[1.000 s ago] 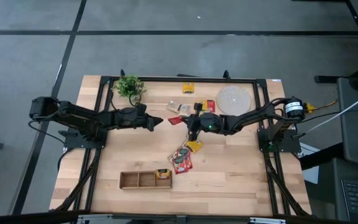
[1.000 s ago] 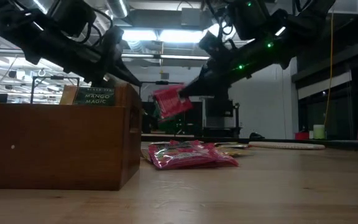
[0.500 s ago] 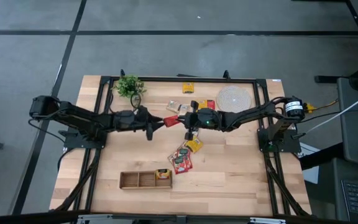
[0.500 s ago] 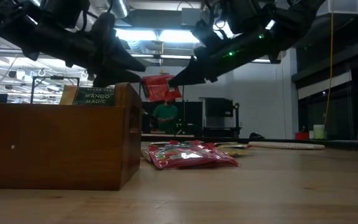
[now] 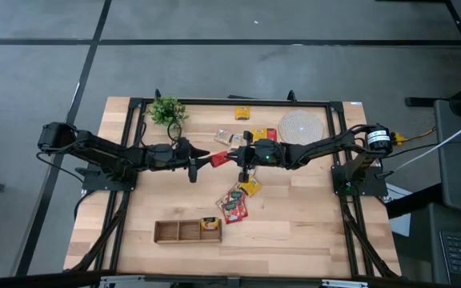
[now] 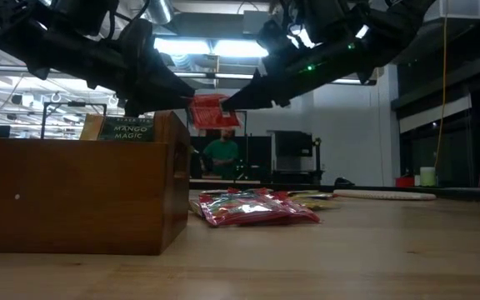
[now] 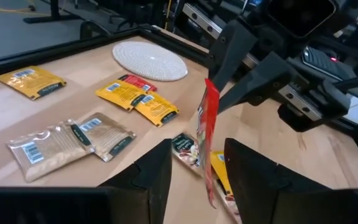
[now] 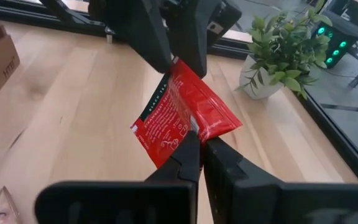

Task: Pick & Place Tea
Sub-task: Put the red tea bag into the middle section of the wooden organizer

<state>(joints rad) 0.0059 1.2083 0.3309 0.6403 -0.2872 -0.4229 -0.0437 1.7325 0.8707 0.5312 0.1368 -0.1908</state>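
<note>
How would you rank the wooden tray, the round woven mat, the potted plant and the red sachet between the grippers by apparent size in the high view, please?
1. Wooden tray
2. Round woven mat
3. Potted plant
4. Red sachet, held raised, so slightly enlarged

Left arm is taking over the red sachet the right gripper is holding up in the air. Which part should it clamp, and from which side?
Probably the free upper edge of the red sachet, opposite the corner pinched by the right gripper. The sachet hangs thin and edge-on between the open fingers of the left gripper, so closing across its flat faces from the left arm's side looks best.
</note>
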